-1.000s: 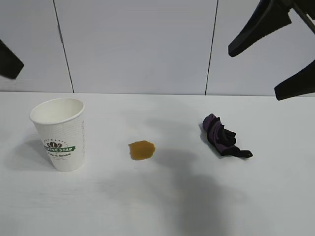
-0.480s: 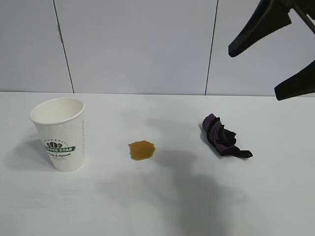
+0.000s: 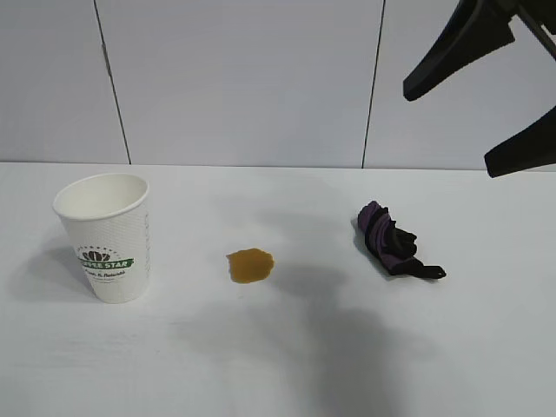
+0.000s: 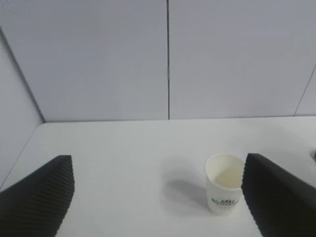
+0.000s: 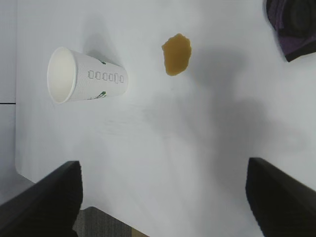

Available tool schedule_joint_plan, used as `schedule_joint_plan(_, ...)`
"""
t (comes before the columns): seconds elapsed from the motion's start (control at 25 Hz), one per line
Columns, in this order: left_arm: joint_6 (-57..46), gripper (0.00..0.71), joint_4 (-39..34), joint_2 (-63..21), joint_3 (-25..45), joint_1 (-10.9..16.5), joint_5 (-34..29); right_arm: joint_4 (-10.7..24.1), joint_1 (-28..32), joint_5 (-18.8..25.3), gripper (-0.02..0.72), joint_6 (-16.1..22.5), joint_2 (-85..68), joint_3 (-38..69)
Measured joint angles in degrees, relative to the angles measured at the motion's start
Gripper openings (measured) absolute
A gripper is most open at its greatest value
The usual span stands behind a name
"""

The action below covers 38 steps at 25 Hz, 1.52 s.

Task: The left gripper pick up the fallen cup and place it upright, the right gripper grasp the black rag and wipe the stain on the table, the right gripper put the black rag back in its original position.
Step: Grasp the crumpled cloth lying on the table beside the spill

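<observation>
Our right gripper (image 3: 482, 104) is hanging at about one o'clock in the exterior view, high above the tabletop (image 3: 287, 347), its two dark fingers (image 3: 452, 48) spread wide and gripping nothing. We are seeing our left gripper (image 4: 158, 197) only through its own wrist camera, where its ribbed fingers (image 4: 39, 195) are likewise standing far apart and empty, well back from the cup (image 4: 224, 182).

We are finding the cup (image 3: 106, 236) standing upright at about nine o'clock on the tabletop, mouth up, green banner logo facing the outside camera. Looking down into it from the left wrist view, we are seeing only a pale white inside wall and bottom, with no liquid that we can make out. From the right wrist view the cup (image 5: 84, 76) is showing the same bare white interior.

At the middle of the tabletop the stain (image 3: 250, 265) is lying as an amber-brown blotch, apart from the cup and the rag. At about three o'clock the black rag (image 3: 395, 241) is sitting crumpled, purple folds showing, below the right gripper and not touching it.
</observation>
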State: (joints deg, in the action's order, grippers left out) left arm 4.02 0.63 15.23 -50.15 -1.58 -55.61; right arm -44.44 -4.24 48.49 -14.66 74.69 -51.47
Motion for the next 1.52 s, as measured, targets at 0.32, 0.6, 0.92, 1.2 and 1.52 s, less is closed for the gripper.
schedule_joint_plan(0.32, -3.1, 0.665, -3.4, -12.2, 0.0, 0.0, -7.6, 0.0, 0.0, 0.0, 0.622, 0.0, 0.0, 0.0)
schedule_joint_plan(0.6, -4.0, 0.665, -5.2, -16.2, 0.5, 0.0, -13.0, 0.0, 0.0, 0.0, 0.622, 0.0, 0.0, 0.0)
schedule_joint_plan(0.92, -7.5, 0.665, -5.2, -16.3, 13.3, 0.0, -13.9, 0.4, 0.0, 0.0, 0.622, 0.0, 0.0, 0.0)
schedule_joint_plan(1.2, -8.2, 0.665, -4.0, -16.3, 21.0, 0.0, -10.1, 0.7, 0.0, 0.0, 0.622, 0.0, 0.0, 0.0)
schedule_joint_plan(1.52, -8.2, 0.665, -3.9, -16.2, 22.3, 0.0, -9.7, 6.3, 0.0, 0.0, 0.622, -1.1, 0.0, 0.0)
